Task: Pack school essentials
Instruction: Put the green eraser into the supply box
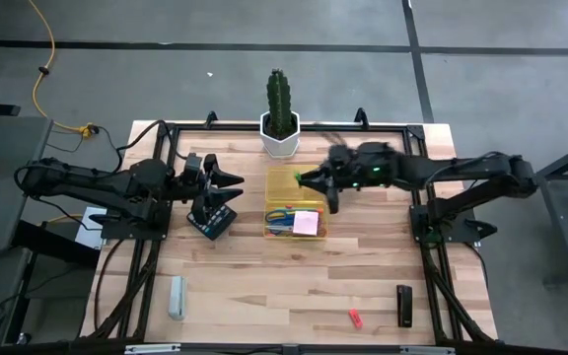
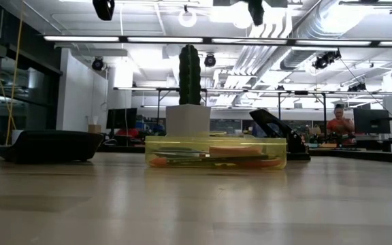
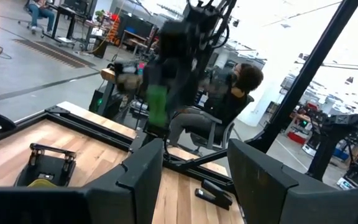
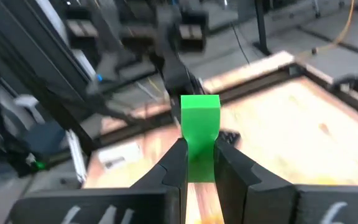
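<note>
From above, the right gripper (image 1: 309, 179) hangs over the yellow tray's (image 1: 282, 177) far edge beside the cactus (image 1: 280, 110), the left gripper (image 1: 235, 187) spread empty, a red piece (image 1: 355, 319) near the table's front edge; right wrist view: fingers (image 4: 174, 169) clamp a green block (image 4: 200, 134).

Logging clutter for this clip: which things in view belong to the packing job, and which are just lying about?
Job:
- green piece, held by the right gripper above the yellow box
- yellow box
- blue-handled scissors and pink sticky-note pad inside it
- small red piece

Lying about:
- cactus in white pot
- left gripper, open, waiting
</note>
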Available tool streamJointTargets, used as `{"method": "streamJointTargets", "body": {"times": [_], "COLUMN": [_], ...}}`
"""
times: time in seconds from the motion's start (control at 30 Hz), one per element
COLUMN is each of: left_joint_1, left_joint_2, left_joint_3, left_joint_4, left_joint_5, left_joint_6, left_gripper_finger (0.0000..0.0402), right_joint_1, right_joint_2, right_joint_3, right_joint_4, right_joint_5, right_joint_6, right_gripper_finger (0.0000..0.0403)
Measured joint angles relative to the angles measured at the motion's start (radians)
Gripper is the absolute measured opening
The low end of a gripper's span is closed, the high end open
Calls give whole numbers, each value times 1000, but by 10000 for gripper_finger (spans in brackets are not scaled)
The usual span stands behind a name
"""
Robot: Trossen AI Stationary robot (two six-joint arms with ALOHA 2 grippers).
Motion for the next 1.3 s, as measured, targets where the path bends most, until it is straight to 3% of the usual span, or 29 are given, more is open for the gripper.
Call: {"method": "streamJointTargets", "body": {"times": [0.53,0.63,0.87,1.17,1.3], "left_joint_1": [0,0,0,0,0], "left_joint_2": [0,0,0,0,0], "left_joint_3": [0,0,0,0,0], "left_joint_4": [0,0,1,1,1], "left_joint_5": [0,-1,-1,-2,-2], "left_joint_6": [16,28,32,33,33], "left_gripper_finger": [170,170,170,170,170], "right_joint_1": [-1,-1,-2,-2,-2], "right_joint_2": [392,437,510,518,518], "right_joint_3": [0,0,0,0,0], "right_joint_4": [-65,-92,-239,-249,-243], "right_joint_5": [1,40,197,200,155], "right_joint_6": [-26,-27,-26,-23,-26], "right_gripper_finger": [42,42,42,44,70]}}
